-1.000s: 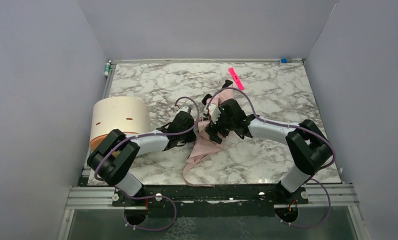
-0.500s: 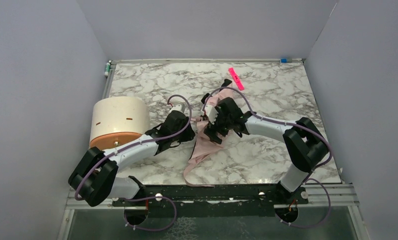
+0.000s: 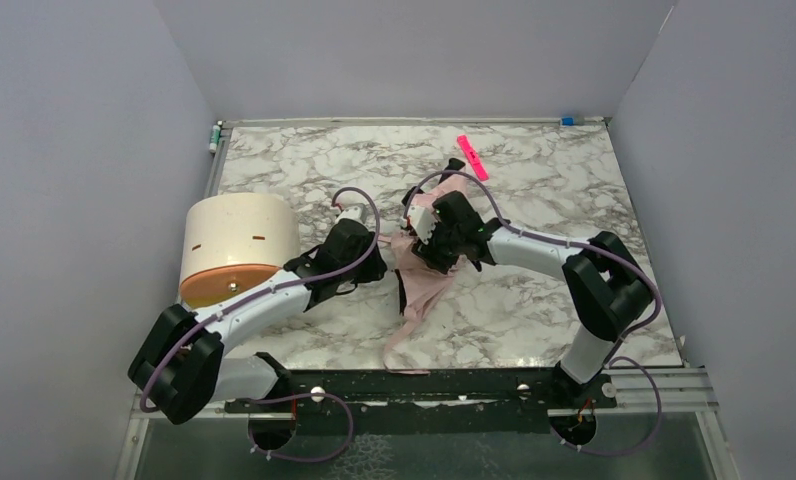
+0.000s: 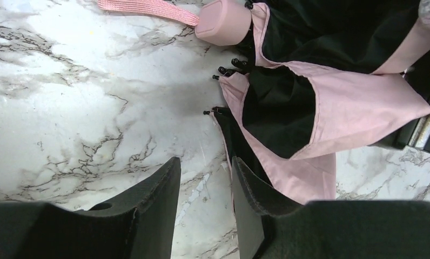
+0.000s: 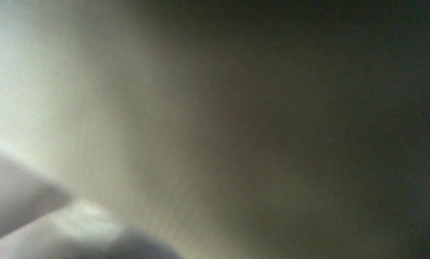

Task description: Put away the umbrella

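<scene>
Umbrella (image 3: 421, 292) is lying far-to-near, fabric just right of left gripper (image 4: 202, 186), whose fingers are slightly parted and empty; right gripper (image 3: 432, 245) is sitting on it, grip unreadable.

No text, label, brand, number or sign can be read anywhere in these views.

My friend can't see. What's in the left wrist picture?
A pale pink umbrella with black lining lies crumpled on the marble table, its pink handle at the top. Below, the left end effector is open.
</scene>
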`<control>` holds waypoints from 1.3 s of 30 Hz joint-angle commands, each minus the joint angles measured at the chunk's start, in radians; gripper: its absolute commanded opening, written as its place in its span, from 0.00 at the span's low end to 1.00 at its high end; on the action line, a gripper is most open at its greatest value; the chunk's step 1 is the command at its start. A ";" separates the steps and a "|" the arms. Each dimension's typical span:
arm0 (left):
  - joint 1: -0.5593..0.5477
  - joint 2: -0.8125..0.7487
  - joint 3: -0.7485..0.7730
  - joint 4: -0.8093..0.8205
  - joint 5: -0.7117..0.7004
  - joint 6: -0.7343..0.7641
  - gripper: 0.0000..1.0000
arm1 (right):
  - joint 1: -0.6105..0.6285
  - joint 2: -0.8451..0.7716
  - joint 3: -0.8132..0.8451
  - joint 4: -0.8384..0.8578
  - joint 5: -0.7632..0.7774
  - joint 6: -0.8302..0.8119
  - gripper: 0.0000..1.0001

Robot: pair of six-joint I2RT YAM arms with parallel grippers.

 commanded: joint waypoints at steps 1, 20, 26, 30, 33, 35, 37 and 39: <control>0.004 -0.039 0.012 -0.007 0.039 0.010 0.41 | 0.004 0.093 -0.060 -0.190 0.030 0.055 0.46; -0.232 -0.202 -0.194 0.129 0.288 -0.103 0.54 | 0.005 0.085 0.015 -0.169 -0.010 0.219 0.10; -0.274 -0.166 -0.193 0.108 0.260 -0.080 0.66 | 0.004 0.089 0.019 -0.175 -0.012 0.238 0.09; -0.358 -0.088 -0.180 0.102 0.211 -0.093 0.67 | 0.004 0.076 0.013 -0.165 -0.013 0.249 0.08; -0.419 -0.056 -0.190 0.081 0.137 -0.109 0.66 | 0.004 0.070 0.014 -0.165 -0.010 0.252 0.08; -0.441 -0.038 -0.205 0.080 0.105 -0.122 0.63 | 0.004 0.068 0.019 -0.164 -0.011 0.258 0.08; -0.449 -0.024 -0.210 0.085 0.100 -0.130 0.51 | 0.004 0.066 0.023 -0.159 -0.017 0.264 0.07; -0.456 -0.017 -0.203 0.097 0.100 -0.131 0.33 | 0.004 0.068 0.027 -0.152 -0.024 0.273 0.05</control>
